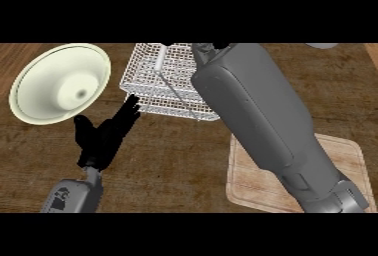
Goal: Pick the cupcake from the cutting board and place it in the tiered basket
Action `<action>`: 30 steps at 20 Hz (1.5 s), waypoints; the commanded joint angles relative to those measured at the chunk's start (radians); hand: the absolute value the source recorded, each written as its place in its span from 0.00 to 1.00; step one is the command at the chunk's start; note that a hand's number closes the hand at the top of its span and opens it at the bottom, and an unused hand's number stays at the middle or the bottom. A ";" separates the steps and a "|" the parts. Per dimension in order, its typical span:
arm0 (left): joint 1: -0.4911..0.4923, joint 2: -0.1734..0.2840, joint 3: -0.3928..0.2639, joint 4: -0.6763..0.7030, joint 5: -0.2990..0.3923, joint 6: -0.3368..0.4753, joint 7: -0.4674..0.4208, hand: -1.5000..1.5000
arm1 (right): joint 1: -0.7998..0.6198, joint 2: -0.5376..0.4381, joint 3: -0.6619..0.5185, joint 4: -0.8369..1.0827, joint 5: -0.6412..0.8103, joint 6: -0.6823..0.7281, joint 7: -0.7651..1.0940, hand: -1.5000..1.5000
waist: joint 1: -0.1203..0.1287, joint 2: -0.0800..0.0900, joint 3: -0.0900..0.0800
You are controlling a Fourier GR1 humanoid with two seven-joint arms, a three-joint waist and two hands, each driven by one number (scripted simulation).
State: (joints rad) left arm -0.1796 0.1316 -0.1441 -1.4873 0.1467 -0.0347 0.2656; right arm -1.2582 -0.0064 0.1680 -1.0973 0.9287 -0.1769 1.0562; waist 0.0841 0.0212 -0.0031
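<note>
Nowhere can I spot the cupcake; whether the right hand holds it I cannot tell, since that hand is hidden beyond its big grey forearm (258,120), which stretches from the pale wooden cutting board (347,150) up across the white wire tiered basket (159,75). Just left of the basket, the black left hand (107,132) rests with fingers straight, below a cream round bowl (55,82) on the brown wooden counter (177,160).

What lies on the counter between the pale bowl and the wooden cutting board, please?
In the head view, the left hand, open with fingers up, and the near corner of the wire basket lie between the bowl and the cutting board.
</note>
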 commanded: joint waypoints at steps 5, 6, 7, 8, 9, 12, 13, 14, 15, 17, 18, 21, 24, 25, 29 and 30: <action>-0.068 -0.002 0.004 0.008 0.013 -0.028 0.001 0.50 | -0.037 0.006 -0.035 0.194 -0.231 -0.392 -0.111 0.00 | 0.036 0.012 0.001; -0.091 -0.020 -0.010 0.019 -0.012 -0.003 0.003 0.50 | -0.047 0.006 -0.012 0.218 -0.258 -0.426 -0.120 0.00 | 0.053 0.018 0.001; -0.069 -0.014 -0.013 -0.027 -0.006 -0.002 0.029 0.50 | -0.079 0.006 -0.047 0.255 -0.281 -0.414 -0.183 0.00 | 0.049 0.012 0.002; -0.070 -0.021 -0.010 0.024 -0.008 -0.014 -0.016 0.50 | -0.082 0.006 -0.028 0.265 -0.317 -0.447 -0.219 0.00 | 0.042 0.015 0.001; -0.091 -0.049 -0.029 0.026 -0.015 -0.001 -0.009 0.50 | -0.091 0.006 0.000 0.298 -0.325 -0.480 -0.224 0.00 | 0.058 0.021 0.000; -0.099 -0.026 -0.001 0.019 0.001 -0.011 0.006 0.50 | -0.138 0.006 0.026 0.350 -0.361 -0.549 -0.299 0.00 | 0.050 0.013 0.000; -0.093 -0.036 -0.025 0.017 -0.023 -0.003 -0.005 0.50 | -0.131 0.006 0.029 0.375 -0.359 -0.589 -0.332 0.00 | 0.061 0.019 0.000; -0.070 -0.025 -0.011 0.013 -0.014 -0.007 -0.006 0.50 | -0.176 0.006 0.014 0.389 -0.350 -0.605 -0.330 0.00 | 0.038 0.009 0.000; -0.070 -0.016 -0.015 -0.013 -0.016 -0.010 0.010 0.50 | -0.149 0.006 0.033 0.408 -0.347 -0.656 -0.365 0.00 | 0.041 0.008 0.001; -0.035 -0.016 -0.004 0.022 -0.006 -0.023 -0.028 0.50 | -0.233 0.006 0.050 0.456 -0.318 -0.713 -0.293 0.00 | 0.032 0.003 -0.001; -0.079 -0.037 -0.008 0.013 -0.015 0.009 0.012 0.50 | -0.226 0.006 0.019 0.495 -0.303 -0.750 -0.325 0.00 | 0.026 0.009 -0.001; -0.054 -0.009 0.029 0.036 -0.015 0.005 -0.028 0.50 | -0.259 0.006 -0.042 0.505 -0.322 -0.819 -0.260 0.00 | -0.017 -0.004 0.000; 0.020 -0.007 0.027 -0.024 0.000 0.004 -0.022 0.50 | -0.220 0.006 -0.021 0.513 -0.304 -0.896 -0.193 0.00 | -0.039 -0.020 0.001; 0.000 0.015 0.059 -0.002 0.026 -0.025 -0.030 0.50 | -0.225 0.006 -0.048 0.521 -0.303 -0.882 -0.199 0.00 | -0.054 -0.018 0.002; 0.046 0.010 0.069 -0.003 -0.003 0.017 -0.035 0.50 | -0.126 0.006 0.015 0.367 -0.242 -0.798 -0.097 0.00 | -0.111 -0.038 0.003; 0.058 0.033 0.085 -0.038 0.018 0.002 -0.007 0.50 | -0.056 -0.041 0.011 0.305 -0.260 -0.737 -0.138 0.00 | -0.121 -0.040 0.004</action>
State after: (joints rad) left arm -0.1139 0.1530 -0.0864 -1.5034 0.1571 -0.0427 0.2439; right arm -1.4093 -0.0140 0.1623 -0.6768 0.6532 -0.9458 0.8630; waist 0.0087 -0.0076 -0.0003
